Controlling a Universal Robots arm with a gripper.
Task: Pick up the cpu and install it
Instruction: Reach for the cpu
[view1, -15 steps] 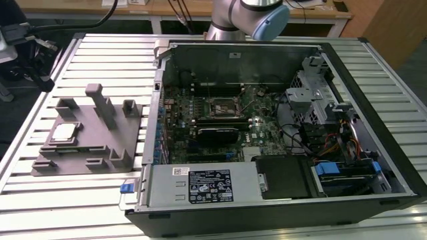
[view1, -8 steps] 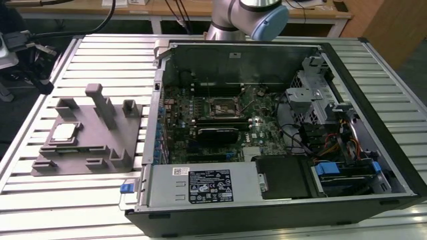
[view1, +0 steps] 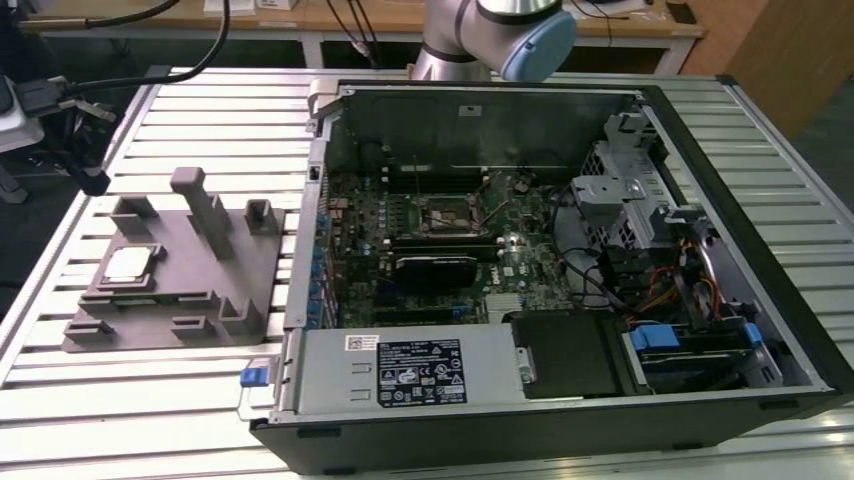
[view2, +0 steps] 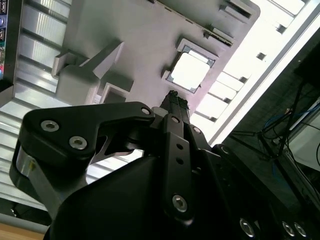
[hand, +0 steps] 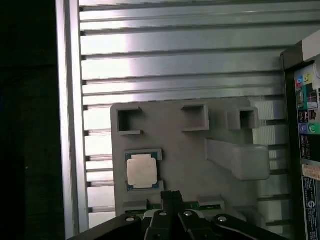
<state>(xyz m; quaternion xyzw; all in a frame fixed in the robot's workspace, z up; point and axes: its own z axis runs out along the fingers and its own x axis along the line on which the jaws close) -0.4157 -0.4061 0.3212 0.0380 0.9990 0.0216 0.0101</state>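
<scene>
Jaws are pressing together, gripping nothing, and hanging clear above the grey fixture (hand: 185, 150), apart from the cpu (hand: 142, 170). The cpu is lying flat in a square recess of that fixture on the slatted counter (hand: 175, 65). Its silvery top is facing up and its edges are lining up with the fixture's sides.

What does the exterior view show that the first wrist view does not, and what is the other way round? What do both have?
Exterior view adds: the inside of the open computer case, with the motherboard and its dark square socket, and a joint of the arm behind the case.
First wrist view adds: the gripper, shut and holding nothing, over the fixture's edge near the cpu.
Both share: the cpu lying in its recess on the grey fixture, on the slatted table, beside the case.
</scene>
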